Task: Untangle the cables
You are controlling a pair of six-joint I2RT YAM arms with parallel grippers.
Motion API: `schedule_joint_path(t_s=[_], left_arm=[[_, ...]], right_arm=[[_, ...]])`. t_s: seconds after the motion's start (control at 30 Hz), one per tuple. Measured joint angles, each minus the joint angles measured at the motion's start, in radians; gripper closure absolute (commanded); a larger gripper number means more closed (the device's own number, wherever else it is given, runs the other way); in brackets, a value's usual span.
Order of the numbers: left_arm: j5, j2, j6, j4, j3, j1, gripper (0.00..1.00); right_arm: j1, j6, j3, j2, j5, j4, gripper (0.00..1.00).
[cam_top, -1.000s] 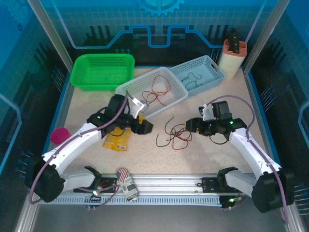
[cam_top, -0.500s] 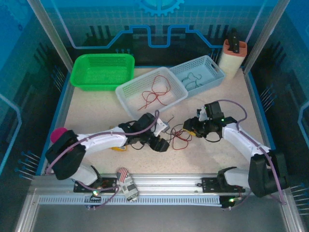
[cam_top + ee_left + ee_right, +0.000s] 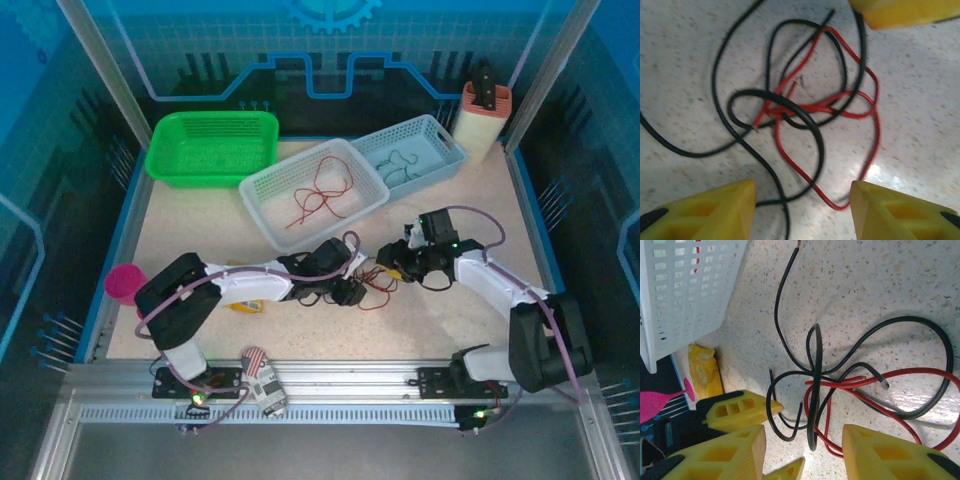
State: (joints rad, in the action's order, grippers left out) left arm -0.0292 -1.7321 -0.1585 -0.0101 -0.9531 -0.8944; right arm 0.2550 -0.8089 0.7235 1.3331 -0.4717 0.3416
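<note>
- Yellow fingers (image 3: 710,210) of the left gripper (image 3: 801,194) stand well apart and clamp nothing. The knotted cables (image 3: 790,107) lie on the table (image 3: 920,60) between and just ahead of them.
- The right gripper (image 3: 804,436) is likewise spread and holds nothing, with the knot between its fingers.
- One red cable (image 3: 878,125) and, as far as I can tell, two black cables (image 3: 715,65) cross mid-knot.
- One thin black end (image 3: 796,250) points straight away from the right gripper, beside the white basket (image 3: 690,290).
</note>
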Motion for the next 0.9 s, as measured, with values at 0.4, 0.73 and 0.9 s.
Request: schedule_joint_path(t_s=[0.4,0.73,0.9], left_arm=[[0.049,-0.043,0.068,0.013,-0.034,-0.007,0.61],[0.035,-0.060,0.091,0.059,-0.035,-0.008,0.97],[0.042,-0.067,0.080,0.005,-0.081,-0.008,1.00]], right_arm=[[0.000,-0.004,0.000,0.028,-0.003,-0.014,0.63],[0.000,-0.003,0.002,0.043,-0.007,-0.014,0.98],[0.000,0.004,0.002,0.041,-0.002,-0.010,1.00]])
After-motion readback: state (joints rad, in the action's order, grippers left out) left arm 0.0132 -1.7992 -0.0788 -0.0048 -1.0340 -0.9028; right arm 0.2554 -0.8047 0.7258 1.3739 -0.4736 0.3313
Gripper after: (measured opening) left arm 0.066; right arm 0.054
